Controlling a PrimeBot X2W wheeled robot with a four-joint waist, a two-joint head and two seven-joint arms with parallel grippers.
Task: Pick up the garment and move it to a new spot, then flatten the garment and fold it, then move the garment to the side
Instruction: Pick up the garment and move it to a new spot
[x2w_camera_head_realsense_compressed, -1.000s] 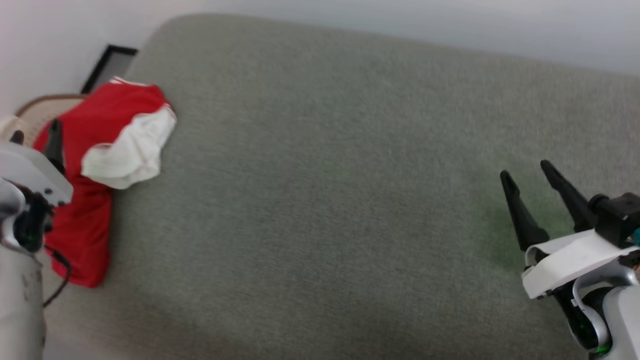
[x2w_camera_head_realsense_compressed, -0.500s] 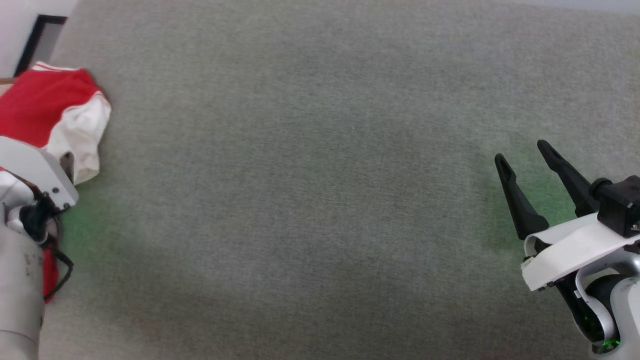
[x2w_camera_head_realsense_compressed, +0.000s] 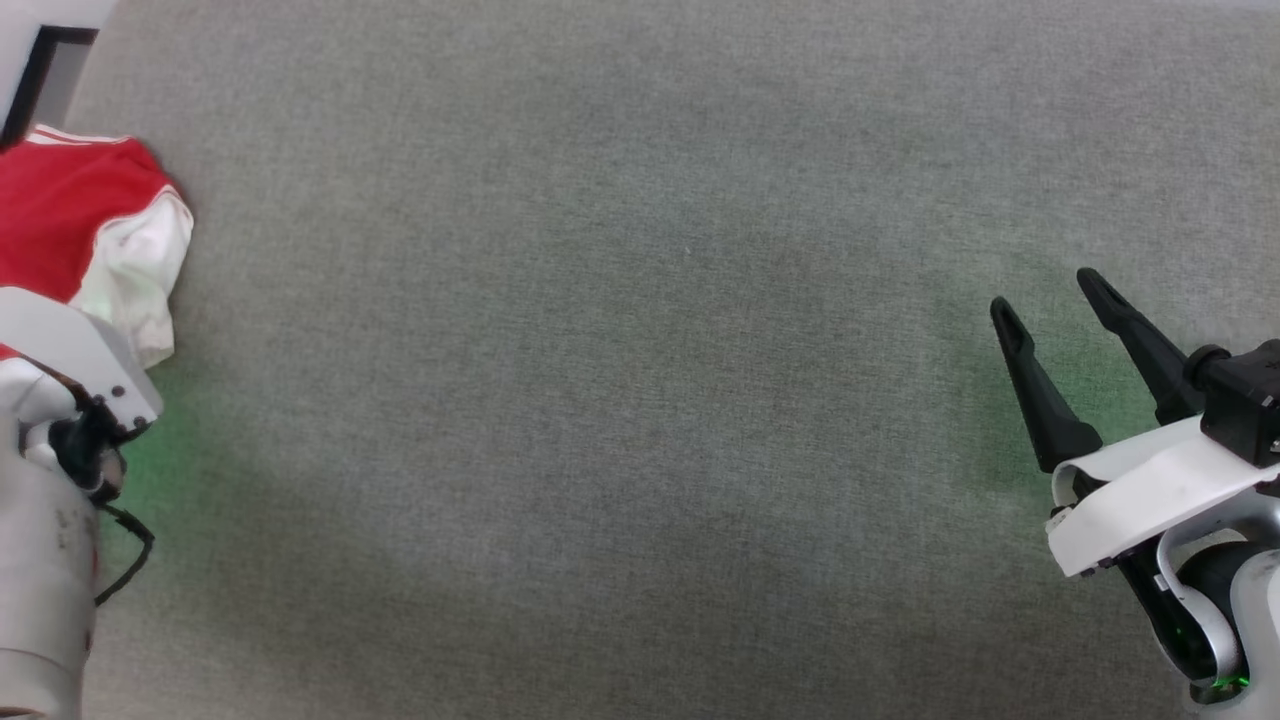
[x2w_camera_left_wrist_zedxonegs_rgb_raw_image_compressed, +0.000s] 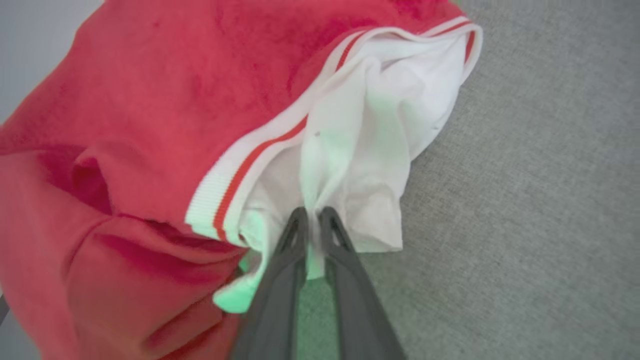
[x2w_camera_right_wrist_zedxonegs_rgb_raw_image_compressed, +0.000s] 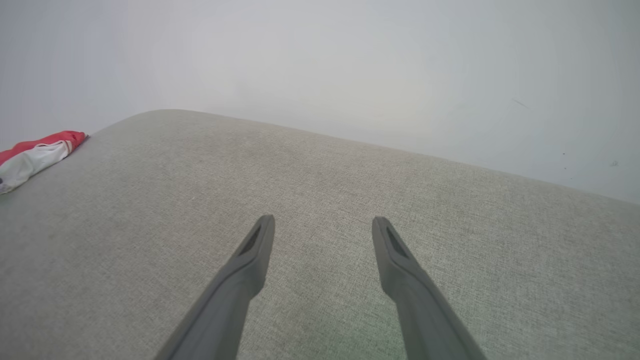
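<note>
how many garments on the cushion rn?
1. The red garment lies at the grey cushion's left edge, its white panel pinched in the left claw. The left forearm hides part of that edge.

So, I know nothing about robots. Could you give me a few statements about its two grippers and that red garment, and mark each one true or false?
1. The left gripper pinches the white part of the garment. True.
2. The right gripper holds red cloth. False: its fingers are spread and hold nothing.
3. The garment lies in the middle of the grey surface. False: in the head view it lies at the surface's left edge.
4. The garment's white trim carries a red stripe. True.
</note>
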